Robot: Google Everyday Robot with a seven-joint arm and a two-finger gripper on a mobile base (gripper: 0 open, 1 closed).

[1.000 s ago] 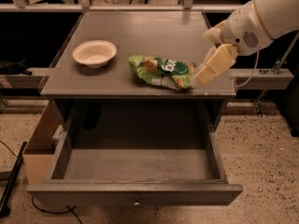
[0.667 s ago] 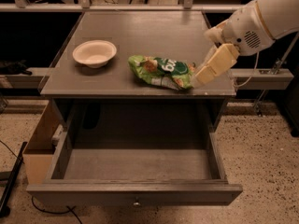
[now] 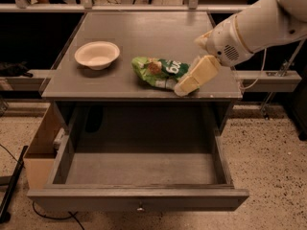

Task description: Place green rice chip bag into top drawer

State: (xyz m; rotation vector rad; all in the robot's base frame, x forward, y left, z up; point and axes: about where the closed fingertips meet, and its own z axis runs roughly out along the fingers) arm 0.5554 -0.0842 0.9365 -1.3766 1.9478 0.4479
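We see the green rice chip bag [image 3: 158,72] lying crumpled on the tabletop [image 3: 144,32], right of the white bowl [image 3: 97,54]; the gripper [image 3: 183,86] rests against its right end, though it is open and not gripping; below, the top drawer [image 3: 139,195] stands pulled open.

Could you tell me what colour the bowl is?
White bowl, camera view; gripper at green rice chip bag.

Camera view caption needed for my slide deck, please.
Gripper at right end of green rice chip bag on table; top drawer open below.
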